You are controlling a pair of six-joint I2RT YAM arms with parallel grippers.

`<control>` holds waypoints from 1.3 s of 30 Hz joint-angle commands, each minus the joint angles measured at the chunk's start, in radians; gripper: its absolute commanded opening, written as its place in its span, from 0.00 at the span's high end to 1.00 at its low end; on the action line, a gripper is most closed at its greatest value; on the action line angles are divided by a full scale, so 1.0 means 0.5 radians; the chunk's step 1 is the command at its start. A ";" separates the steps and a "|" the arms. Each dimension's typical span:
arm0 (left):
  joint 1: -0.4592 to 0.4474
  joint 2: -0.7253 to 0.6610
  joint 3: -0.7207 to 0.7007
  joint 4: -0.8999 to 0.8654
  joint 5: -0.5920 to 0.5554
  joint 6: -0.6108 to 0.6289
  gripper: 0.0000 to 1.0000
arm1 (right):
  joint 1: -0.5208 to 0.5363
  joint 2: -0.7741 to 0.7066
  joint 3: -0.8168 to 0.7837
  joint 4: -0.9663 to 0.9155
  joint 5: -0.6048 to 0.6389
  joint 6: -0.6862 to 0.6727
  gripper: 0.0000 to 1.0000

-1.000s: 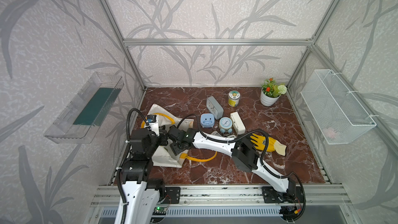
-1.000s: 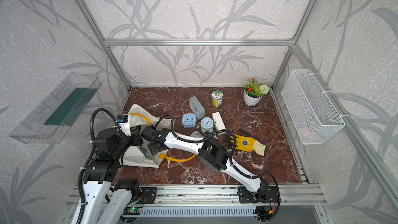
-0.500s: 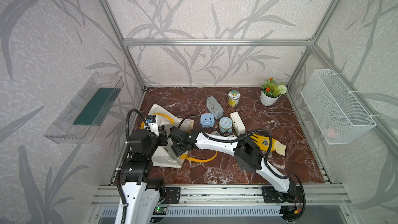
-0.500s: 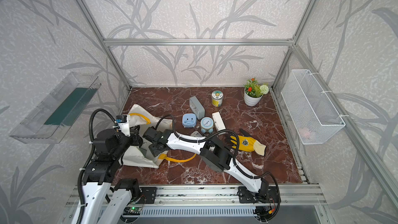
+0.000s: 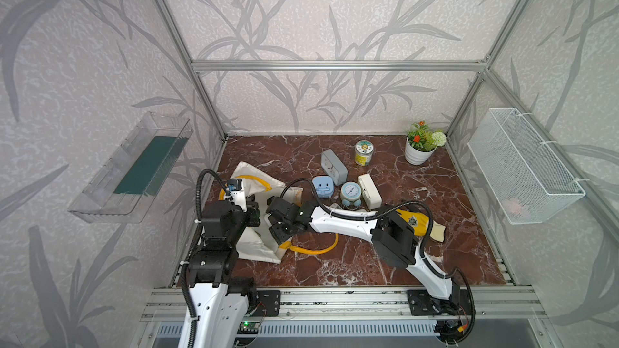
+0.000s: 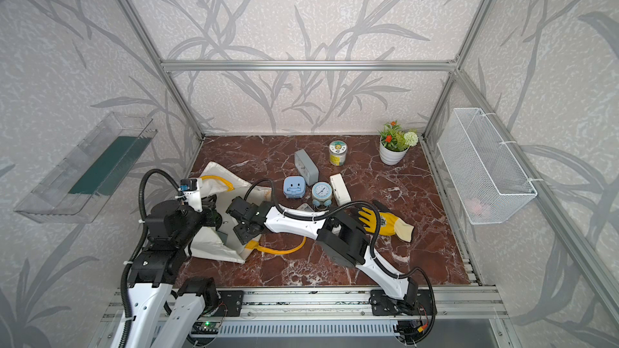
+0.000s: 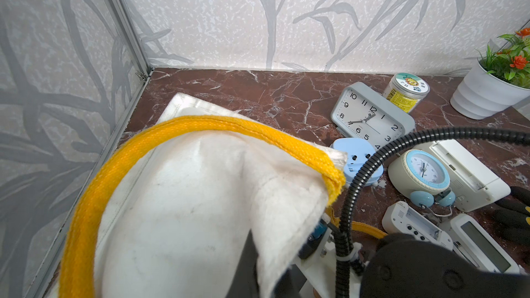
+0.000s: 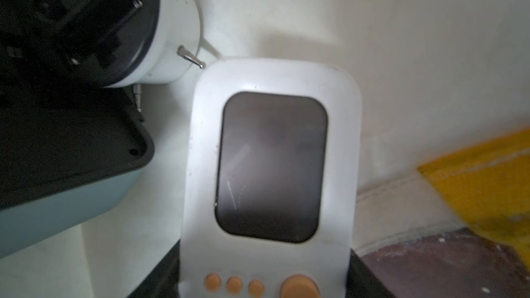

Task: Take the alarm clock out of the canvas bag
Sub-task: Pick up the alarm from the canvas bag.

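Note:
The off-white canvas bag [image 5: 254, 249] [image 6: 214, 246] lies on its side at the table's left, its yellow handles spread out. My left gripper [image 5: 253, 214] [image 7: 266, 276] is shut on the cloth rim of the bag's mouth and holds it up. My right gripper [image 5: 272, 220] [image 6: 234, 220] [image 8: 265, 282] is at the bag's mouth, shut on a white alarm clock [image 8: 272, 167] with a dark screen and orange buttons. A dark finger stands on each side of the clock. The top views hide the clock behind the gripper.
Inside the bag lie a round white clock [image 8: 160, 32] and a teal-edged one [image 8: 57, 202]. On the table stand a grey clock [image 5: 333, 166], a blue clock [image 5: 323, 187], a round clock [image 5: 351, 193], a white box [image 5: 369, 190], a jar [image 5: 363, 152], a plant pot [image 5: 420, 155] and a yellow glove [image 5: 415, 220].
The right arm's elbow has shifted slightly to the right. Both grippers stay at the bag's mouth with the same grips.

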 commanded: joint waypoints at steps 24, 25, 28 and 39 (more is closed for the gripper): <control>-0.006 0.038 0.074 -0.014 -0.120 -0.024 1.00 | -0.006 -0.478 -0.347 0.272 0.018 -0.263 0.58; -0.002 0.039 0.072 -0.014 -0.120 -0.021 1.00 | -0.012 -0.501 -0.371 0.292 0.022 -0.267 0.58; -0.005 0.036 0.069 -0.029 -0.127 -0.018 1.00 | -0.018 -0.548 -0.423 0.337 0.016 -0.285 0.58; -0.003 0.004 0.071 -0.075 -0.166 0.008 1.00 | -0.059 -0.721 -0.578 0.417 0.019 -0.339 0.58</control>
